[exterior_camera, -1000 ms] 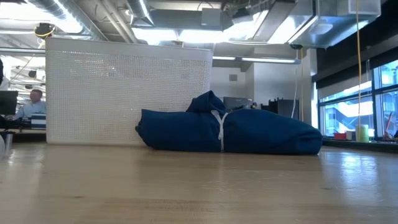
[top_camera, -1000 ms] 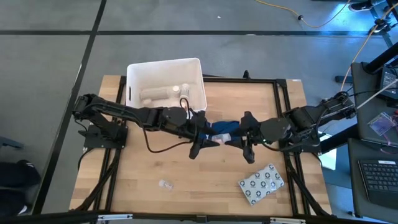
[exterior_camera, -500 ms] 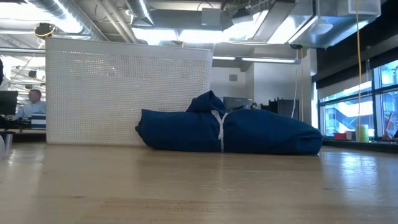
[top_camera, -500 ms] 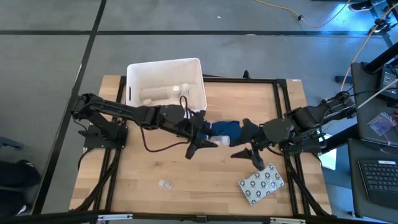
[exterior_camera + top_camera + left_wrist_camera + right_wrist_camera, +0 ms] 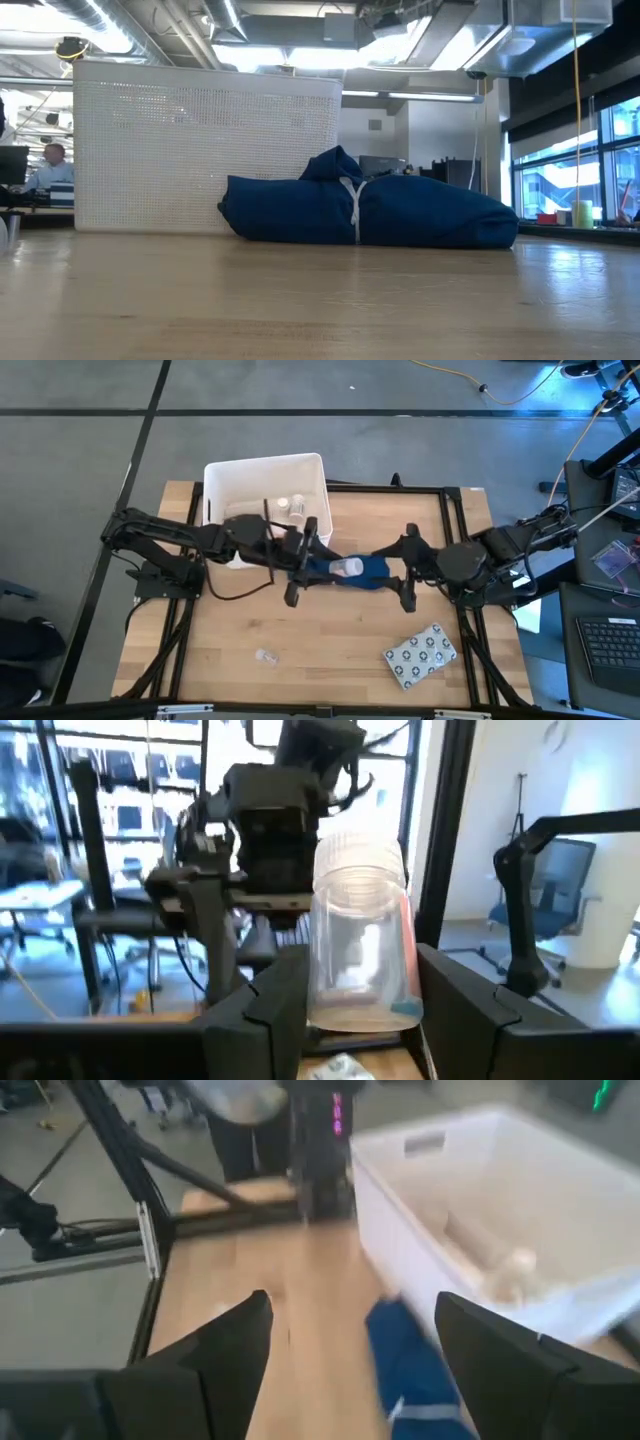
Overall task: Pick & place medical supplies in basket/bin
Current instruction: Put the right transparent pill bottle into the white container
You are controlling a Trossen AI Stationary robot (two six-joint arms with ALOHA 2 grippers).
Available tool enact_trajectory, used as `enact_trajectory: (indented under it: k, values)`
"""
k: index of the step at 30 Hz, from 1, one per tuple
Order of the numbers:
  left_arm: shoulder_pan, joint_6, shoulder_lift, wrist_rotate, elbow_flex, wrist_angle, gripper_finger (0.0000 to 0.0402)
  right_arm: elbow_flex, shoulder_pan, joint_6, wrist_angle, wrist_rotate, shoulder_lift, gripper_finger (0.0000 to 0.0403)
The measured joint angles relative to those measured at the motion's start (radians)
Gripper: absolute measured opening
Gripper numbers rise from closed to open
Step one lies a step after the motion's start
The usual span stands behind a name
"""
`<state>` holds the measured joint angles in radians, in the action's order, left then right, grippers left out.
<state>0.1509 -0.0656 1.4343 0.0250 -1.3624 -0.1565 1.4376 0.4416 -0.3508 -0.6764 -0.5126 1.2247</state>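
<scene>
My left gripper point(image 5: 335, 565) hovers above the dark blue cloth point(image 5: 368, 572) just in front of the white tub point(image 5: 265, 480) and is shut on a clear vial point(image 5: 347, 567) with a ribbed cap. The tub holds a gauze roll point(image 5: 245, 512) and small vials point(image 5: 290, 506). My right gripper point(image 5: 407, 570) is open at the cloth's right end, touching nothing; its view shows the tub point(image 5: 480, 1200) and cloth point(image 5: 405, 1355) ahead. A pale patterned packet and a small clear plastic wrapper lie flat on the table's near part. The low view shows no gripper. My left gripper pinches the clear vial by the sides of its body point(image 5: 360, 960) between the two fingers point(image 5: 270, 1010). The fingers come level from the table's left and lie along the vial. Its ribbed cap point(image 5: 360, 855) points away from the wrist, past the fingertips. The vial is lifted clear, over the cloth.
The blue cloth point(image 5: 365, 210) lies bunched against the tub's perforated wall point(image 5: 205, 145). A black frame edges the table point(image 5: 440, 490). Bare wood lies between the cloth and the near edge. A person point(image 5: 55, 165) sits in the room beyond.
My left gripper has drawn back toward the table's left and far edges, nearer the tub, carrying the vial higher above the cloth. My right gripper has swung about and pulled back toward the right edge, opening wider.
</scene>
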Motion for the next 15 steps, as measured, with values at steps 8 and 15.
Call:
enact_trajectory:
  k: [8,15]
  values:
    - [-0.003,0.038,-0.002,-0.007,0.000,-0.062,0.0160,-0.047,0.000,0.286,0.395,-0.103,0.005,0.0280]
    - [-0.003,0.077,-0.001,-0.005,0.000,-0.118,0.0154,-0.133,0.000,0.465,0.680,-0.061,0.007,0.0280]
